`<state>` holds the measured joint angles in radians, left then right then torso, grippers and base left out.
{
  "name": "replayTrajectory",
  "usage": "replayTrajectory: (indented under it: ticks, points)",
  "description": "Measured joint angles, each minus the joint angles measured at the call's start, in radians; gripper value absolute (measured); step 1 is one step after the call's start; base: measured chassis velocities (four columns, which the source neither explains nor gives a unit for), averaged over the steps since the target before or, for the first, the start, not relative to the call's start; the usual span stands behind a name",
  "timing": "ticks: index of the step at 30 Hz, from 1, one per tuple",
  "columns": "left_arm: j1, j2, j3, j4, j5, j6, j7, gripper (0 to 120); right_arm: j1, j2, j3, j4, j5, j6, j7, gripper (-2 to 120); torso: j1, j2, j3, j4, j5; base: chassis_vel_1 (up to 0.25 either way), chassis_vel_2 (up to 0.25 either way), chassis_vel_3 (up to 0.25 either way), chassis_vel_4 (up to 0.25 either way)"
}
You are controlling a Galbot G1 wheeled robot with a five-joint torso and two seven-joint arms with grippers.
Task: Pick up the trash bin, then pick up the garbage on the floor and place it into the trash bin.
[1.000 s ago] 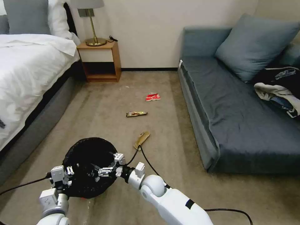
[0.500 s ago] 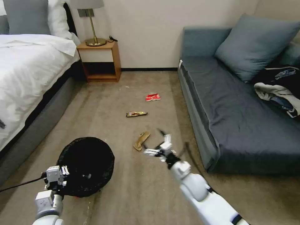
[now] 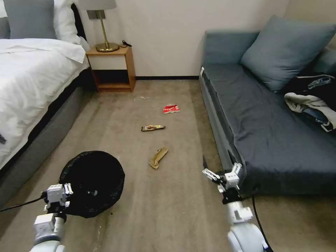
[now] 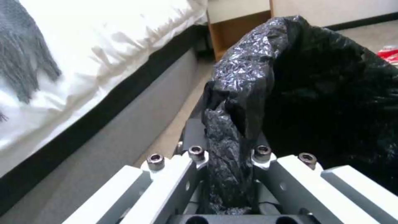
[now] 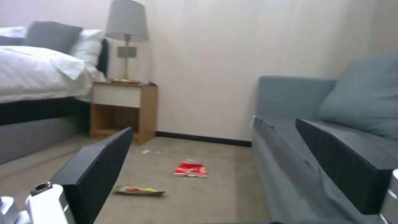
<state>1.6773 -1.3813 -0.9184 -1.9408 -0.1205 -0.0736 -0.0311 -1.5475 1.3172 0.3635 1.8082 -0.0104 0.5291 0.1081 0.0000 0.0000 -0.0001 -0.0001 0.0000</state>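
Head view: trash bin (image 3: 91, 182) held low over the carpet, lined in black, near rim pinched by the left gripper (image 3: 56, 196). Right gripper (image 3: 222, 174) spread wide and empty, just beside the sofa (image 3: 266, 140) front edge. Landmark: crumpled brown paper (image 3: 158, 156) on the carpet, between bin and right gripper, lying ahead and leftward of that gripper, long axis slanting away toward the sofa side. Beyond the paper, gold-brown snack wrapper (image 3: 152, 127), then red-and-white packet (image 3: 171, 109) farther still. Free right gripper judged the natural one for the paper.

Left wrist view: fingers (image 4: 182, 174) clamped on a fold of the black bag (image 4: 240, 102) at the bin's rim, beside the bed (image 4: 83, 62).

Right wrist view: fingers (image 5: 97, 161) apart, nothing between; snack wrapper (image 5: 139, 190) and packet (image 5: 190, 169) ahead on the carpet.
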Motion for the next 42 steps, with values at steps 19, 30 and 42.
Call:
replayTrajectory:
  ticks: [19, 30, 42]
  points:
    - [-0.015, 0.005, -0.010, 0.033, -0.012, -0.008, 0.014, 6, 0.035, 0.034, -0.045, -0.011, 0.032, 0.000, -0.062, 100, 0.000, 0.000, 0.000, 0.0003, 0.0001, -0.048, 0.060, 0.051, -0.053]
    - [-0.029, -0.004, 0.009, 0.037, -0.004, -0.002, 0.018, 6, 0.053, 0.035, -0.055, -0.025, 0.023, -0.005, -0.062, 100, 0.000, 0.000, 0.000, 0.0000, -0.0004, -0.244, 0.237, 0.231, -0.233]
    - [-0.036, -0.008, 0.008, 0.049, 0.001, -0.004, 0.016, 6, 0.082, 0.022, -0.091, -0.045, 0.027, -0.009, -0.069, 100, 0.000, 0.000, 0.000, 0.0000, -0.0003, -0.293, 0.300, 0.295, -0.297]
